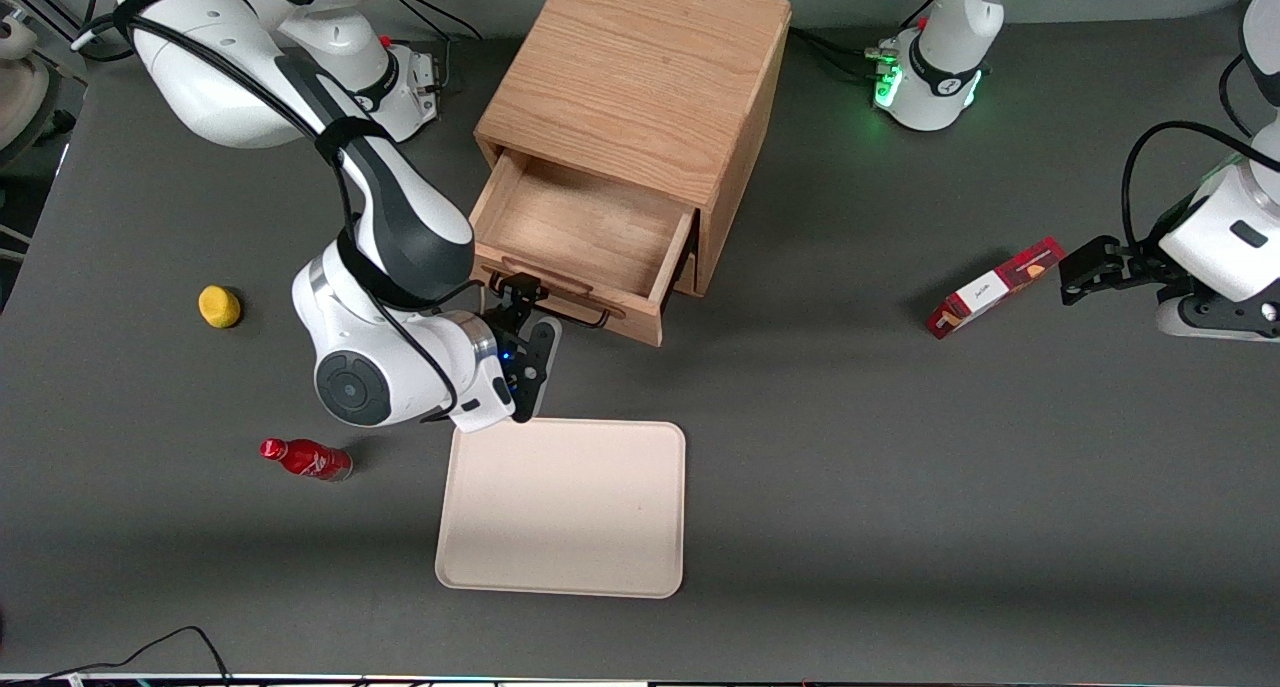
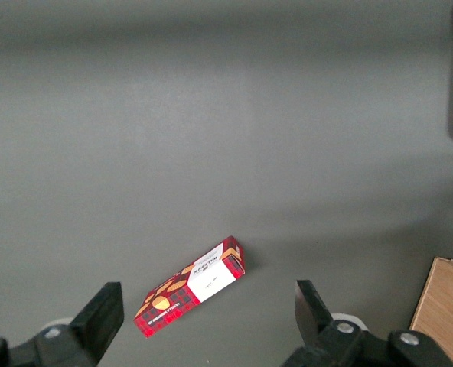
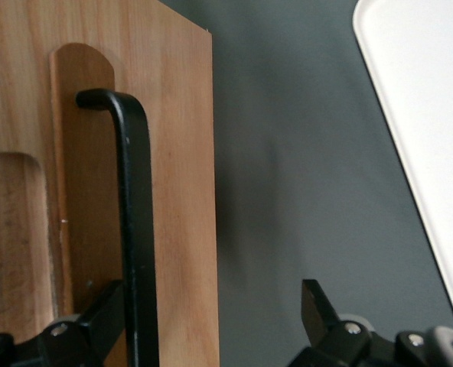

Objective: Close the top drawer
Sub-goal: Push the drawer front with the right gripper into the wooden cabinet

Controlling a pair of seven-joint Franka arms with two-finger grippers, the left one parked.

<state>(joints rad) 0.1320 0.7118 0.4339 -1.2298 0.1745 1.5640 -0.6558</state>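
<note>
At cabinet [image 1: 640,77] front: top drawer [image 1: 585,229] pulled out, oak, black bar handle; tool [image 1: 527,312] spread wide nearby.

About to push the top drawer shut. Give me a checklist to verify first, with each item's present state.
1. Top drawer pulled out of the cabinet: ok, it stands well open.
2. Inside of the drawer free of things that could jam: ok, only bare wood shows.
3. Gripper at the drawer front: ok, it sits by the black handle, fingers open.
4. One finger beside the handle bar, the other over bare table: ok, nothing is clamped.
5. Tray clear of the push path: ok, it lies nearer the front camera than the gripper.
6. Lower drawer shut: cannot tell.
</note>
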